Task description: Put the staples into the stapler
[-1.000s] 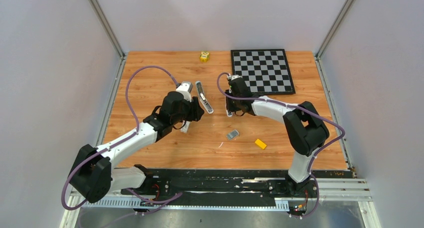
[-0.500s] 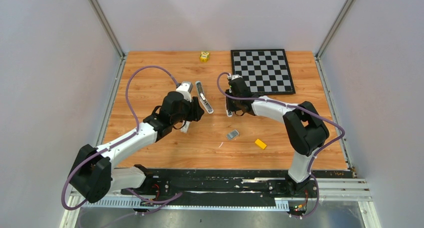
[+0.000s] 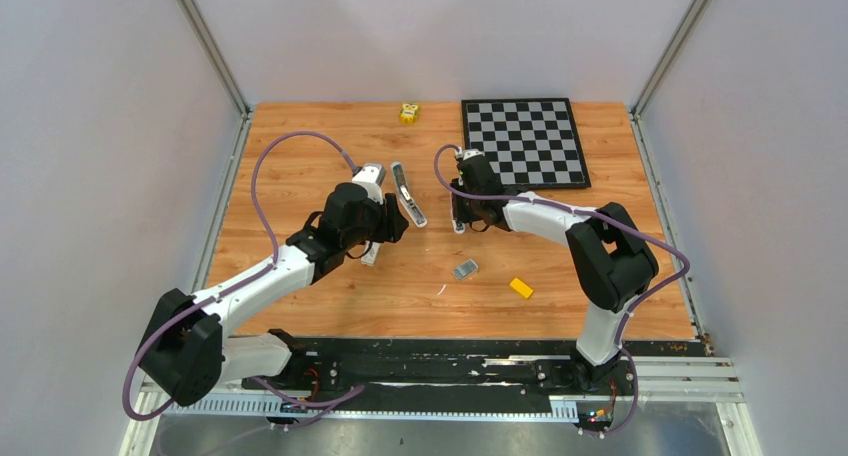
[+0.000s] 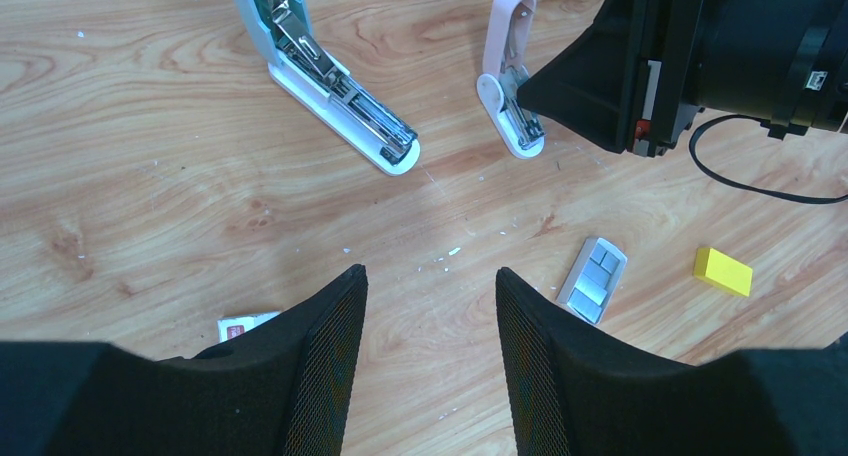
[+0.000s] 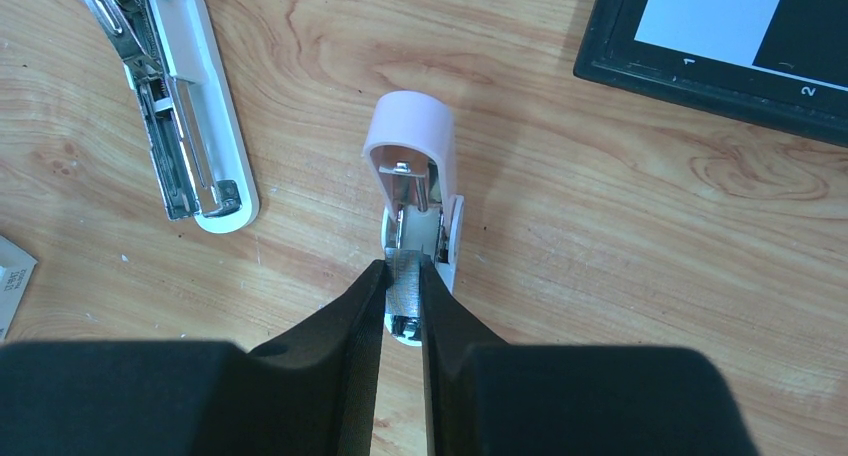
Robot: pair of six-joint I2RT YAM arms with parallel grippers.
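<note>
**Desk:** Where are the staples [image 3: 465,269]?

**Photographer:** They are a small flat block, silvery-grey, made of ridged strips packed side by side. The block lies loose on the wooden worktop [image 3: 300,156], about midway across and toward the near edge. A yellow block [image 3: 520,288] lies near it on the right-edge side, not touching.

**Desk:** And the stapler?

**Photographer:** The pink stapler [image 5: 412,166] lies hinged open, closer to the far edge than the block, with its metal channel bared. The right gripper [image 5: 403,269] stands over the channel's end. Its fingers are drawn close, pinching a narrow ridged silvery strip [image 5: 403,284] right at the channel. Whether the strip sits inside cannot be told.

**Desk:** The other arm?

**Photographer:** The left gripper [image 4: 430,276] hangs above bare wood, fingers spread with nothing between them. A pale blue stapler [image 4: 335,86], also open, lies just left of the pink one. A chessboard [image 3: 525,141] sits toward the far right corner.
</note>
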